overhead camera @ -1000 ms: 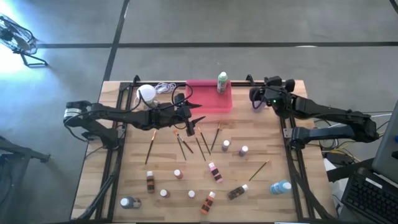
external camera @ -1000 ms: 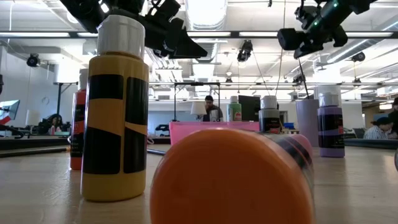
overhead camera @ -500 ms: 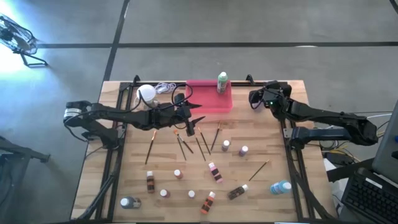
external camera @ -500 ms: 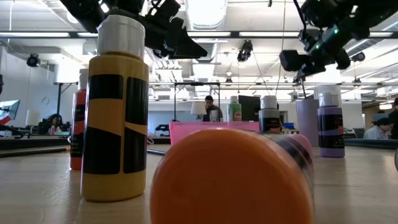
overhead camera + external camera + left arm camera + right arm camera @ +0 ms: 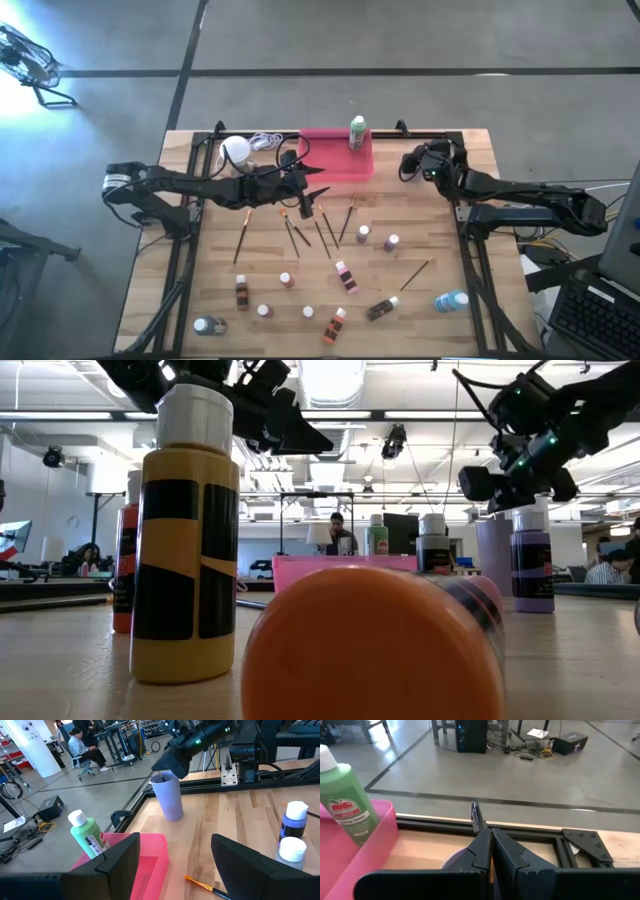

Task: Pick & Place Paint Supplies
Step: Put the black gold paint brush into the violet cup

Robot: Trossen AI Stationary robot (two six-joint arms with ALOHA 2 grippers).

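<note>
The table (image 5: 420,230) is light wood with lines in it. The pink tray (image 5: 150,857) looks like smooth plastic. The green bottle (image 5: 342,802) is shiny.

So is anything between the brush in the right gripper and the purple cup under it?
Nothing visible is in the way. The right gripper is shut on the brush just above the open mouth of the cup. The green bottle stands off to one side, and the left gripper waits mid-table.

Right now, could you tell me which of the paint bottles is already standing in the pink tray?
The green bottle with the white cap: it stands upright in the pink tray, while every other bottle is out on the wooden table.
</note>
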